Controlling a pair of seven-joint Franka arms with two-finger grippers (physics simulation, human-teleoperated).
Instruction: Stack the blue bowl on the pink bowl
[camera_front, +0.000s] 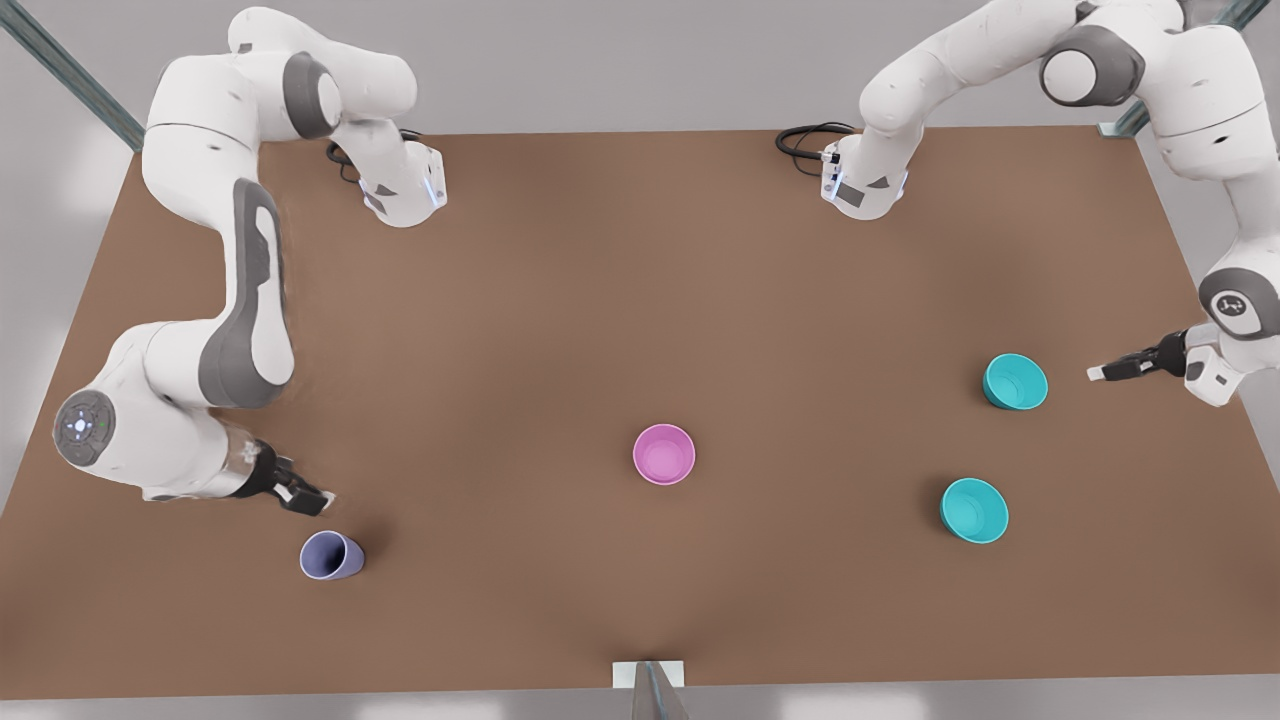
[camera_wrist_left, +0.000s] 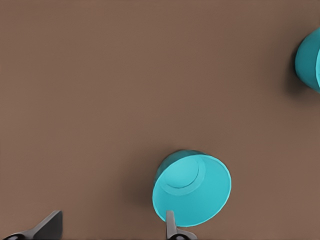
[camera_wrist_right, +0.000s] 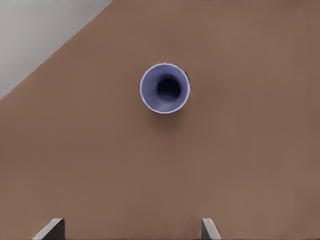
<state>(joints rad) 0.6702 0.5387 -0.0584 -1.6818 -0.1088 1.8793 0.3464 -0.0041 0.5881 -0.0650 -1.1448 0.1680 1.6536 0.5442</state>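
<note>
The pink bowl (camera_front: 664, 454) stands upright near the table's middle. Two look-alike teal bowls stand on the front view's right: a farther one (camera_front: 1015, 381) (camera_wrist_left: 192, 187) and a nearer one (camera_front: 974, 510) (camera_wrist_left: 310, 60). My left gripper (camera_front: 1100, 372) (camera_wrist_left: 110, 230) hovers open just right of the farther teal bowl, holding nothing. In the left wrist view, one finger (camera_wrist_left: 171, 226) overlaps that bowl's rim. My right gripper (camera_front: 315, 497) (camera_wrist_right: 130, 230) waits open and unladen at the front view's left.
A lavender-blue cup (camera_front: 330, 556) (camera_wrist_right: 165, 88) stands upright just in front of the right gripper. Black cables (camera_front: 805, 140) lie by the arm bases at the table's back. A small bracket (camera_front: 648, 680) sits at the front edge.
</note>
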